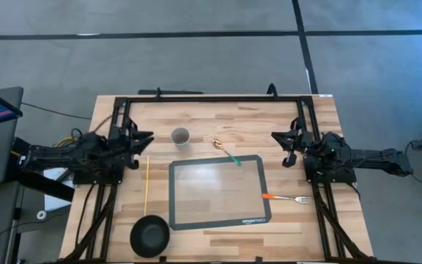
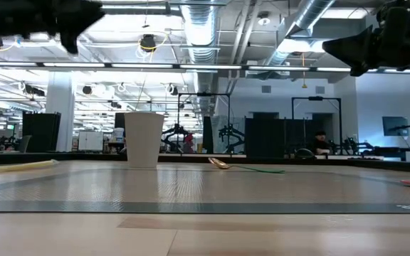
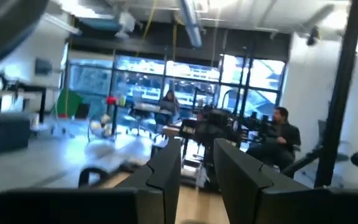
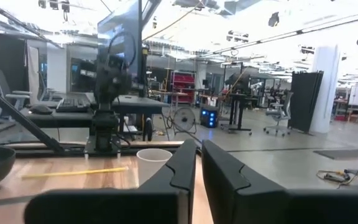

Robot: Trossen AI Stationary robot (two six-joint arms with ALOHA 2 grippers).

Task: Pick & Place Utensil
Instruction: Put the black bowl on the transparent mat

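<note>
A gold spoon with a green handle point(image 1: 226, 150) lies across the grey mat's far edge point(image 1: 218, 159); it also appears in the low view as the spoon point(image 2: 223, 164). A fork with an orange handle point(image 1: 288, 198) lies on the wood just right of the mat. A white cup point(image 1: 180, 137) stands upright beyond the mat's far left corner. My left gripper point(image 1: 146, 139) hovers left of the cup, slightly open and empty, as its wrist view shows point(image 3: 197, 146). My right gripper point(image 1: 277, 139) hovers above the table's right side, shut and empty point(image 4: 199, 144).
A thin yellow stick point(image 1: 147, 187) lies left of the mat. A black bowl point(image 1: 150, 235) sits near the table's near left corner. A black frame point(image 1: 211, 97) runs along the far edge. People sit in the room beyond point(image 3: 281, 127).
</note>
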